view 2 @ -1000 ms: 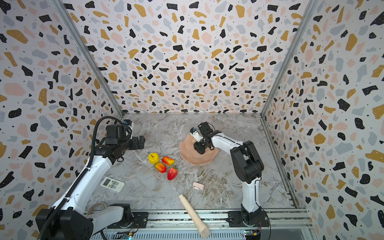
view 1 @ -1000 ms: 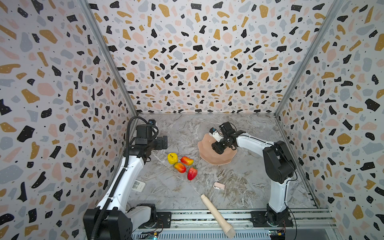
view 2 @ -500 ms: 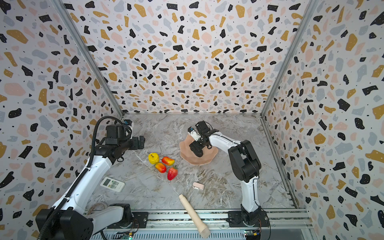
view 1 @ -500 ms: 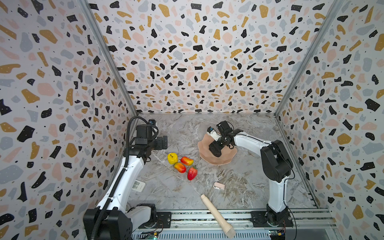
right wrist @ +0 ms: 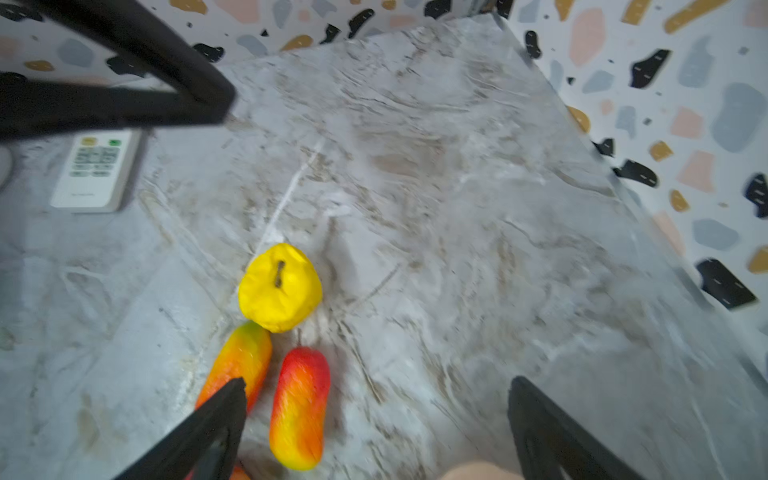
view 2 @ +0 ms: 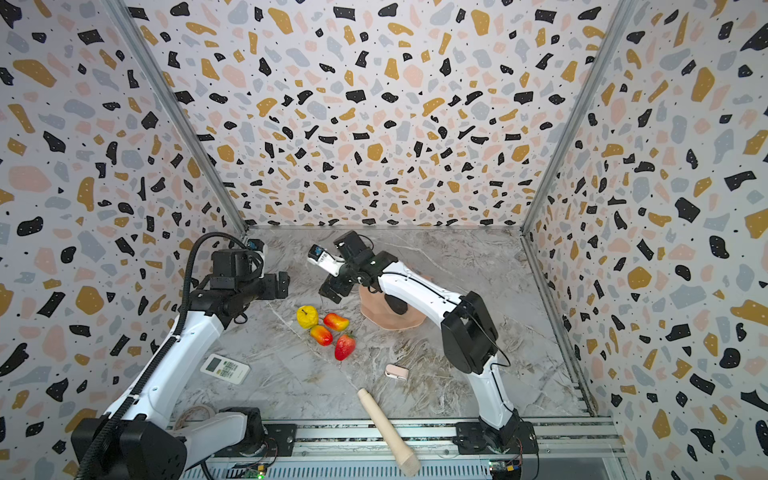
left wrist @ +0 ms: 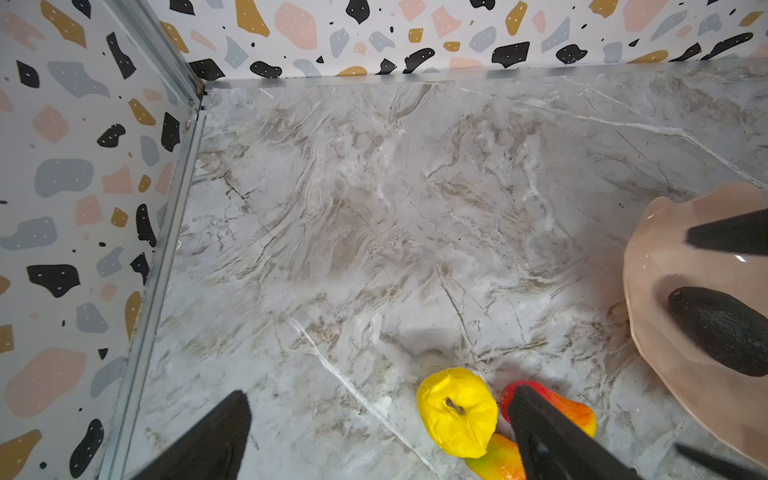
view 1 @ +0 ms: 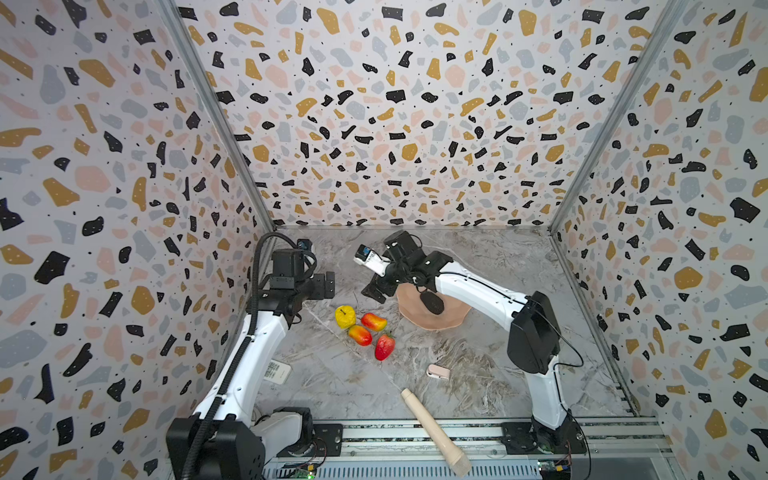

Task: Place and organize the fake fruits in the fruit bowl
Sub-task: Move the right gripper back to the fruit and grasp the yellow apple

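1. The right gripper [right wrist: 376, 384] is spread wide, and nothing lies between its fingers.
2. In both top views it hangs over the table [view 1: 478, 365] at the left rim of the bowl [view 1: 442, 325], tilted down toward the fruits on the table.
3. The black fruit [view 1: 432, 302] lies on its side inside the bowl, apart from the right gripper and not touching it.
4. The left gripper [left wrist: 379, 395] is also wide open and holds nothing. It hovers above bare table, left of the bowl and just behind the loose fruits.
5. Four fruits lie in a tight cluster on the table, left of the bowl and near it, between the two arms.
6. The yellow fruit [view 1: 345, 316] sits at the cluster's left with its dark stem facing up.
7. The far oval [view 1: 373, 321] lies just right of the yellow fruit. It is the fruit closest to the bowl but stays clear of the rim.
8. The near oval [view 1: 360, 334] touches the yellow fruit on its front side, as the right wrist view shows.
9. The strawberry [view 1: 384, 346] lies just in front of the ovals with its green top pointing back toward them.
10. Further toward the front, a pink clip [view 1: 437, 372] lies alone, well apart from the bowl.
11. A rod [view 1: 434, 432] lies at a slant across the table's front edge and onto the rail.
12. A white remote [view 2: 225, 368] lies beside the left arm.
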`<control>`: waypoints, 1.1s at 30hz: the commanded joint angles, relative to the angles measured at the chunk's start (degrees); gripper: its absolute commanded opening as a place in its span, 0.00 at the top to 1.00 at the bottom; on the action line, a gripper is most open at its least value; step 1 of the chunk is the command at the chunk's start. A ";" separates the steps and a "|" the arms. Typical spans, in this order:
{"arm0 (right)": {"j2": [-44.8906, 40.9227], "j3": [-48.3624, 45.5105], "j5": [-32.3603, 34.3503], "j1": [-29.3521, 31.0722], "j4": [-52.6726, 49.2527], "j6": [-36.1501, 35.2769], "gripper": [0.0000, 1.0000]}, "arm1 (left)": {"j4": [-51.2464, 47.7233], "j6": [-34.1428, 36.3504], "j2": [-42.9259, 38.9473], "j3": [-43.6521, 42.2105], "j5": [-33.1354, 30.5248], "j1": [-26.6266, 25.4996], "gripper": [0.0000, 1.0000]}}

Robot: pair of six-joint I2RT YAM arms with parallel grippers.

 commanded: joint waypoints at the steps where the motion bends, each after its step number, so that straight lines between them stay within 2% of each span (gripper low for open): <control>1: 5.05 4.96 -3.96 1.41 -0.79 2.78 0.01 | 1.05 0.59 -1.63 -0.47 -0.04 0.33 0.01; 11: 13.28 9.65 -8.27 3.14 6.47 12.65 0.01 | 1.05 0.61 -2.16 -0.49 -0.04 0.38 0.00; 22: 19.01 12.02 -7.80 5.91 7.36 16.42 0.00 | 1.11 0.62 -2.34 -0.58 0.00 0.41 0.01; 33: 20.10 11.85 -3.24 6.68 6.54 16.56 0.15 | 1.15 0.58 -2.43 -0.67 0.30 0.49 0.00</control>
